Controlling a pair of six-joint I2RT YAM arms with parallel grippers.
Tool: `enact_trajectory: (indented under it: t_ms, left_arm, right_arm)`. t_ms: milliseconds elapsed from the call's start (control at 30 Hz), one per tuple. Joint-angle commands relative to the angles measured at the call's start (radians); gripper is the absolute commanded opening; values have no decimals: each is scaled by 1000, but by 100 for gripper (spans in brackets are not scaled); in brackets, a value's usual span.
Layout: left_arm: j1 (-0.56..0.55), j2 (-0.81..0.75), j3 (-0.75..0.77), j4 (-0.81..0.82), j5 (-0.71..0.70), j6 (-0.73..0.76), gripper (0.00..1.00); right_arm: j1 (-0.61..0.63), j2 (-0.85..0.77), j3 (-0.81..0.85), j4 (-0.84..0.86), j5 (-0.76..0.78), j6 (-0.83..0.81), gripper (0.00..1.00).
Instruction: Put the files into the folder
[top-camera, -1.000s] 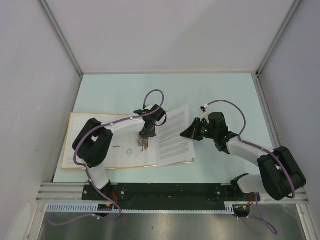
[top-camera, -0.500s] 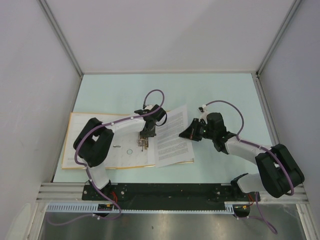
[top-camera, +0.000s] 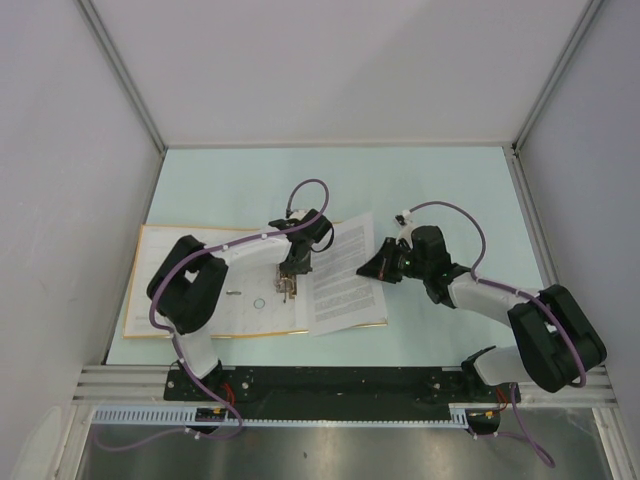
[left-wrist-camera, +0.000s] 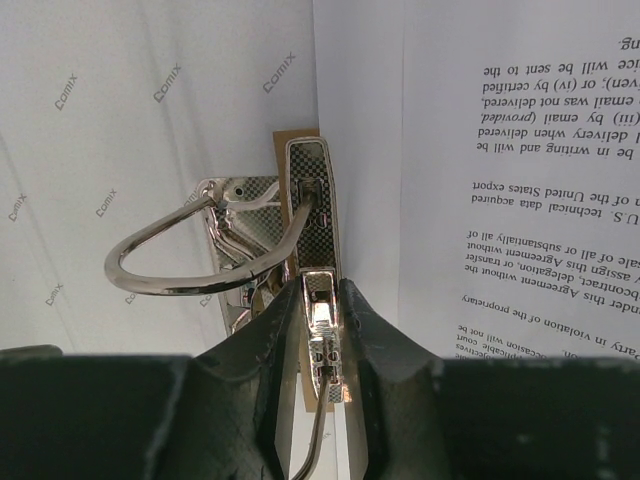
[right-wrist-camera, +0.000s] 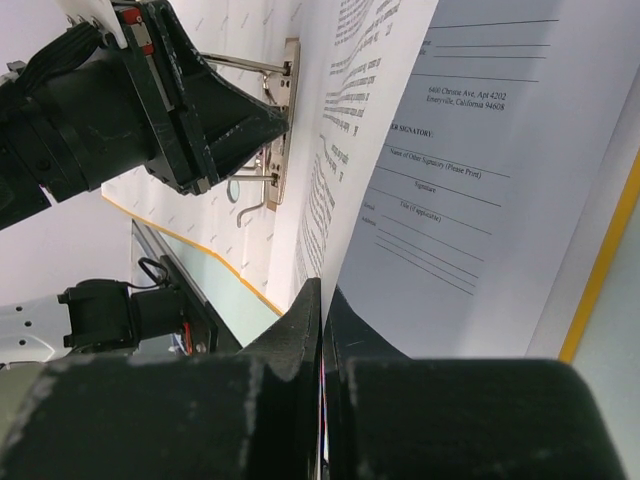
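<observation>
The orange-yellow folder (top-camera: 180, 290) lies open at the table's left, whitish inside up. My left gripper (top-camera: 287, 288) is over its spine, fingers shut on the lever (left-wrist-camera: 322, 215) of the metal ring clip (left-wrist-camera: 170, 262); the ring arches stand open. The files (top-camera: 340, 280), white sheets with dense black text, lie on the folder's right half, next to the clip. My right gripper (top-camera: 371, 269) is shut on their right edge and holds it lifted. In the right wrist view the top sheet (right-wrist-camera: 350, 130) curves up from the jaws, above a signature page (right-wrist-camera: 480, 210).
Pale green table (top-camera: 440, 190) stretches behind and to the right of the folder. White walls with metal posts (top-camera: 125, 80) close in the left, back and right. A black rail (top-camera: 330, 385) with the arm bases runs along the near edge.
My right gripper has moved slightly left with the files' edge, so the sheets slide toward the clip. The left gripper stays on the clip lever.
</observation>
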Motion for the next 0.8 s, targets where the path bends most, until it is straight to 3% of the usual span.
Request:
enact_trajectory:
  t_ms: [0, 167, 333, 767]
  left_arm:
    - [-5, 4, 25, 22, -4, -9, 26]
    - [-4, 2, 13, 28, -10, -12, 30]
    - [-2, 7, 16, 31, -7, -6, 27]
    - [10, -11, 14, 20, 19, 6, 2]
  right_arm:
    - [9, 6, -3, 47, 16, -2, 0]
    - [9, 9, -4, 44, 17, -8, 0]
    - [9, 18, -4, 50, 14, -9, 0]
    - [19, 56, -6, 63, 51, -37, 0]
